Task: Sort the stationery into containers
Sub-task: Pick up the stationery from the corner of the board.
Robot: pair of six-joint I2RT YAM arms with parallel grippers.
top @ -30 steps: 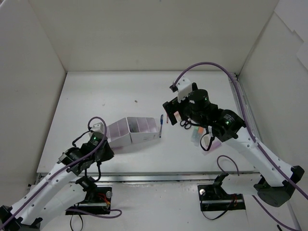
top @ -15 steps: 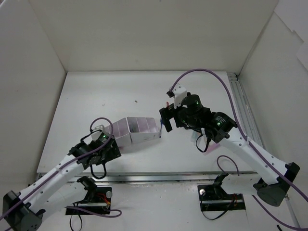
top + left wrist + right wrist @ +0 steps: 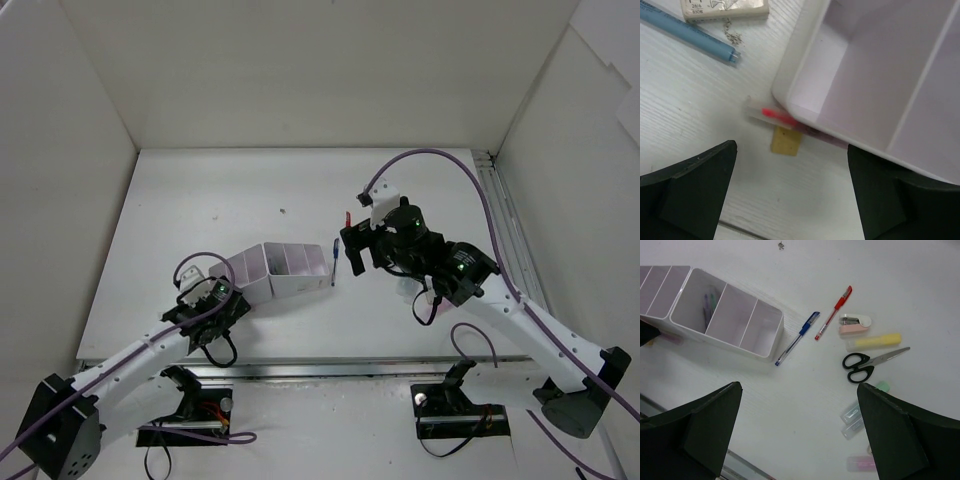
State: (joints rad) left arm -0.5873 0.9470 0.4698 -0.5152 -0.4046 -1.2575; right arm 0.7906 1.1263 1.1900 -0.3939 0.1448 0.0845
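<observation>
White organizer (image 3: 722, 338), blue pen (image 3: 797, 337), red pen (image 3: 833, 312), black-handled scissors (image 3: 871, 363), yellow marker (image 3: 875, 341).

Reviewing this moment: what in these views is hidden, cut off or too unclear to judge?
- Left wrist view: the clear red-inked pen runs under the white plastic organizer; its far end is hidden.
- Left wrist view: the pale printed box is cut by the top edge.
- Right wrist view: thin purple and green items in one compartment are too shadowed to count.
- Top view: the right arm covers the black-handled scissors and yellow marker.
</observation>
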